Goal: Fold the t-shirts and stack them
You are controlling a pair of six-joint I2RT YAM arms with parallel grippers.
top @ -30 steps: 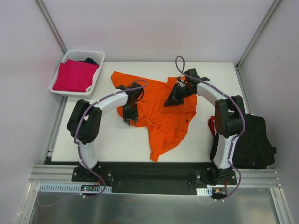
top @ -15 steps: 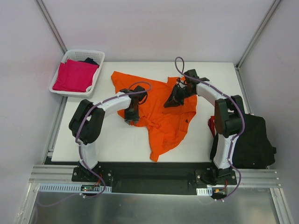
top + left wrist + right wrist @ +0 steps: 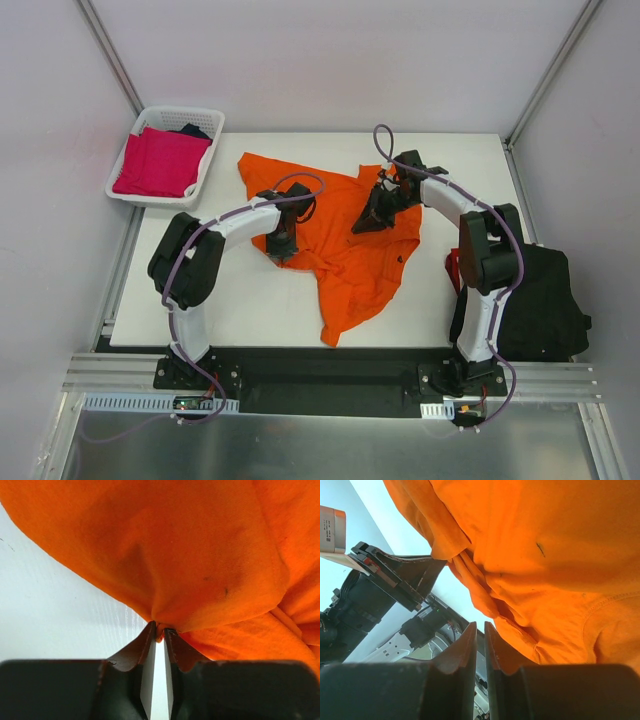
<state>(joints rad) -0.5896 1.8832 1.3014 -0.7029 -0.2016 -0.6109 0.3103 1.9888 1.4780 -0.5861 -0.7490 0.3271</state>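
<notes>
Shirt in hand: orange shirt (image 3: pixel 345 255), crumpled, spread over the middle of the table (image 3: pixel 200 300), one end trailing toward the near edge.
Left side: left end effector (image 3: pixel 158 628) almost shut, pinching a small tuck of orange cloth at the shirt's left part.
Right side: right end effector (image 3: pixel 480 626) almost shut too, only a thin gap; tips look empty, held above the orange cloth; up at the shirt's far right part.
Other shirts: pink shirt (image 3: pixel 160 162) in the basket (image 3: pixel 205 114) by the far left corner; black shirt (image 3: pixel 540 300) heaped past the right edge.
Step now: most likely getting the orange shirt flat, before any fold. Nothing folded or stacked on the table yet.
Next move: probably pulling with the left pinch and laying the cloth down smooth. Calls for a slow, even pull, since the only hold is on a small bit of cloth and could slip.
</notes>
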